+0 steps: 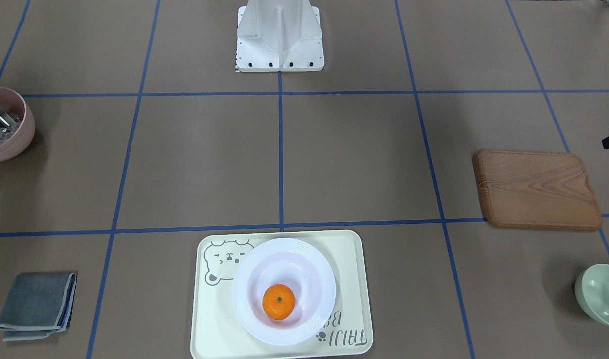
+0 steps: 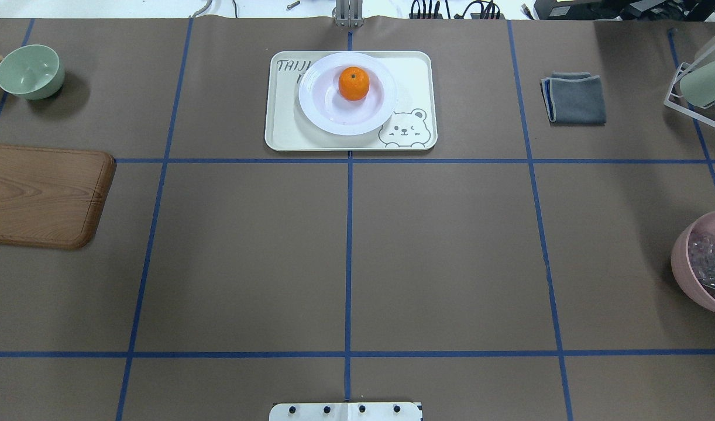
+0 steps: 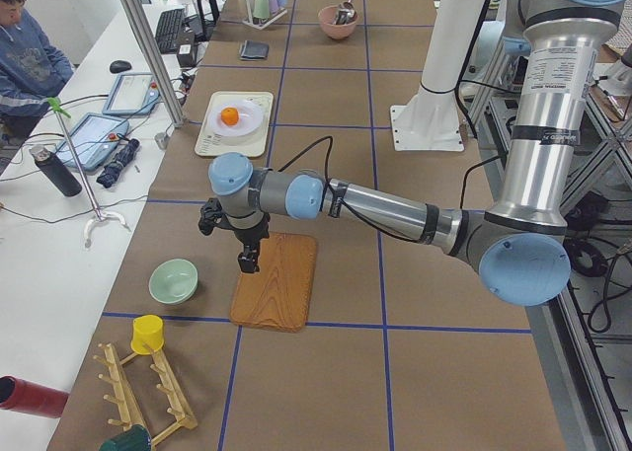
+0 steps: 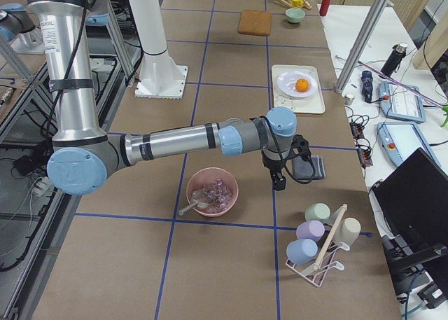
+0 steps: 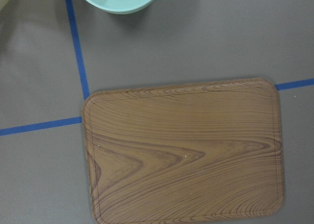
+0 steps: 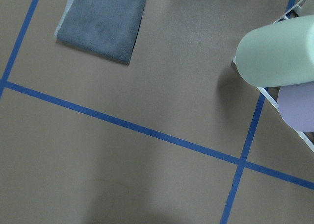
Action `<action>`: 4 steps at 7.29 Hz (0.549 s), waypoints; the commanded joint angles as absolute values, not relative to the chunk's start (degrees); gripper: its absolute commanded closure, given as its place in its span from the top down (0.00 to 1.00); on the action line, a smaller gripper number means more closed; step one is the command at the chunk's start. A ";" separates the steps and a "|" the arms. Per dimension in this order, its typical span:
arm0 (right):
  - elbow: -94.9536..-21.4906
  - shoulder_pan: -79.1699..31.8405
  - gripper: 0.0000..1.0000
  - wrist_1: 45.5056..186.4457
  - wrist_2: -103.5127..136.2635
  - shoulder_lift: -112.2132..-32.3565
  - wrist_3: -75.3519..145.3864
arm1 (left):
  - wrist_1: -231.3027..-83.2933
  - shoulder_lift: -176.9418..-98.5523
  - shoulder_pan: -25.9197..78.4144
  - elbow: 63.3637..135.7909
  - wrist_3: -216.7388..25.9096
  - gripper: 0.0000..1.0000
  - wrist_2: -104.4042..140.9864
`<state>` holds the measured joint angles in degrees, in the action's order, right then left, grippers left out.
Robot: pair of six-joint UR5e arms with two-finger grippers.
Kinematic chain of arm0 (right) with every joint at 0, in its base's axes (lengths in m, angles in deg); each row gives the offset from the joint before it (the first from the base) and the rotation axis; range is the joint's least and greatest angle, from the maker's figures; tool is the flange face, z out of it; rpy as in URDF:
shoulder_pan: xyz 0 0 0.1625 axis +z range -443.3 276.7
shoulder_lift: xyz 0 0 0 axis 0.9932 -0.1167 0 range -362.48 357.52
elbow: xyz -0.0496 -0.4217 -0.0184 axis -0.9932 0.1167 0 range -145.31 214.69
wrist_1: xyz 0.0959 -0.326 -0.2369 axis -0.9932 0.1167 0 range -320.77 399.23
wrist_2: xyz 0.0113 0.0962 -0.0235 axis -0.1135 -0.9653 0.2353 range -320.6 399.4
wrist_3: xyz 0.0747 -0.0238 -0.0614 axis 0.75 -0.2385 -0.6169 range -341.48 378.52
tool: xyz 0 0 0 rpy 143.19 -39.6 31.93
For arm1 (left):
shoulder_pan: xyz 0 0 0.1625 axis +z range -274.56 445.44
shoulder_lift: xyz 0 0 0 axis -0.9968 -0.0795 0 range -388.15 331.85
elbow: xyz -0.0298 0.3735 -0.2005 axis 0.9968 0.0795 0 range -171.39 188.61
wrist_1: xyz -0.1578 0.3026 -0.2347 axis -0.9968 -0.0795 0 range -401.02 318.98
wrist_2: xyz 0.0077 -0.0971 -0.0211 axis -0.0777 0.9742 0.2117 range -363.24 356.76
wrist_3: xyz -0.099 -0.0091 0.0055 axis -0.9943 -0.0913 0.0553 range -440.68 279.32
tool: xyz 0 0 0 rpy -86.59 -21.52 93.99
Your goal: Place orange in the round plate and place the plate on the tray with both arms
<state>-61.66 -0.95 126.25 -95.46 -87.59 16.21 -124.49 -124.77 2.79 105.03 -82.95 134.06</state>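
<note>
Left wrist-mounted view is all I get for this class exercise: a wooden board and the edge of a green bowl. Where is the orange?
Observer: The orange lies in the round plate.
Operator: Where is that plate?
Observer: It sits on the tray.
Operator: And the right arm?
Observer: The right gripper hangs beside the grey cloth.
</note>
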 commanded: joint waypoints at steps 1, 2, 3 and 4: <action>-61.99 -0.94 1.00 126.24 -95.52 -88.43 16.23 | -124.51 -124.74 0.30 101.18 -82.79 0.98 134.57; -62.08 -0.94 1.00 126.15 -95.34 -88.78 16.32 | -124.69 -123.87 -2.25 100.98 -82.53 0.98 134.66; -62.17 -0.94 1.00 126.24 -95.77 -89.05 16.58 | -126.34 -121.08 -2.45 103.07 -82.96 0.98 134.48; -62.69 -0.94 1.00 126.24 -95.78 -89.92 16.67 | -127.06 -120.44 -2.45 103.18 -83.23 0.98 134.48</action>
